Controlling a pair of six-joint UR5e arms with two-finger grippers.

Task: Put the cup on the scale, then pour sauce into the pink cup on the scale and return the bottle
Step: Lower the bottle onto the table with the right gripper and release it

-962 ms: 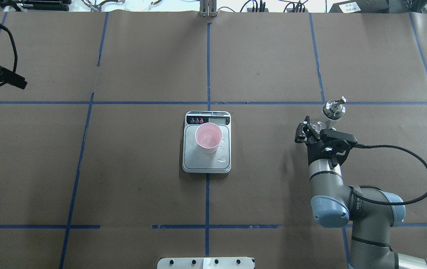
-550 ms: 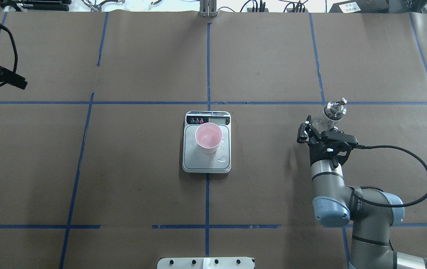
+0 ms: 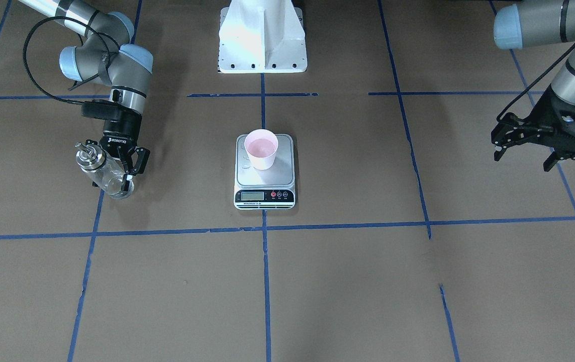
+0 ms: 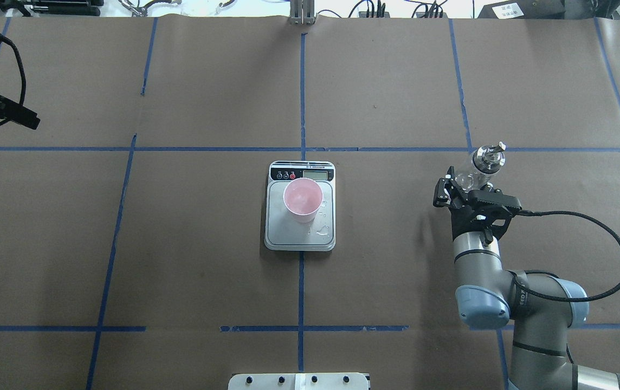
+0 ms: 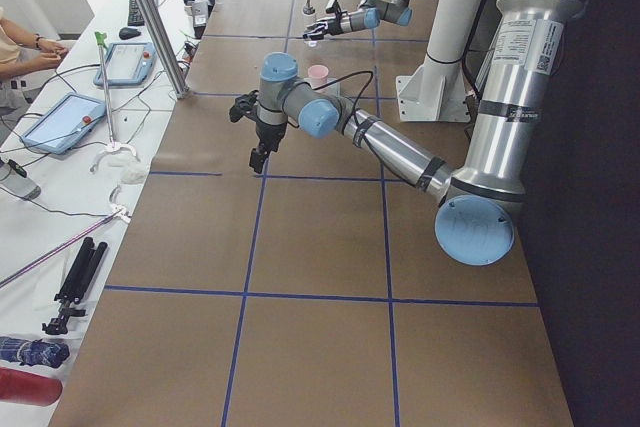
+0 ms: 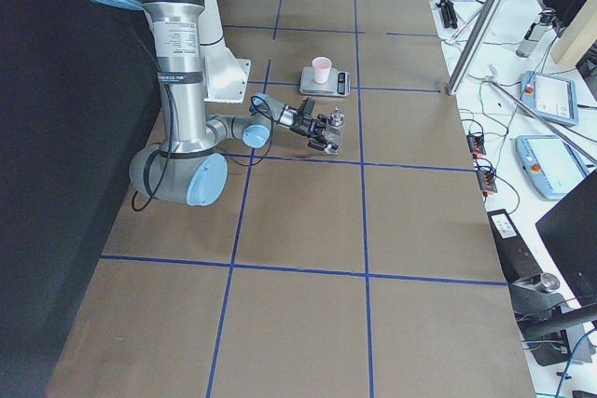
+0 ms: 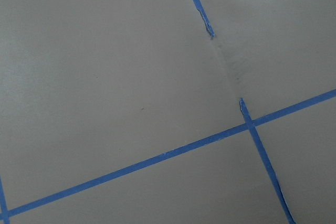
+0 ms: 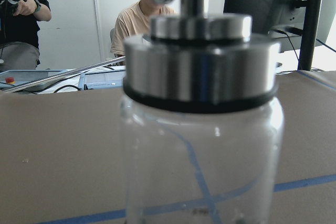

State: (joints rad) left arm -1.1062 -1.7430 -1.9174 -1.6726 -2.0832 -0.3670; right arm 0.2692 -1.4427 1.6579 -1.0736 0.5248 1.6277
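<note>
The pink cup (image 4: 302, 198) stands upright on the scale's (image 4: 288, 234) silver plate, also in the front view (image 3: 261, 147). The clear glass bottle (image 4: 482, 164) with its metal collar and spout is upright at the table's right side, low over or on the paper. My right gripper (image 4: 466, 183) is shut on the bottle's body (image 3: 100, 172). The bottle fills the right wrist view (image 8: 199, 145); no liquid level shows in it. My left gripper (image 3: 521, 160) hangs open and empty above the table's far left, apart from everything.
Water drops (image 4: 321, 233) lie on the scale plate beside the cup. Blue tape lines (image 4: 301, 97) cross the brown paper. The robot's white base (image 3: 262, 37) is behind the scale. Operators and tablets (image 5: 65, 122) are beyond the table's far edge.
My right gripper has moved slightly back toward the robot and lower with the bottle. The cup, the scale and the left arm have not moved.
</note>
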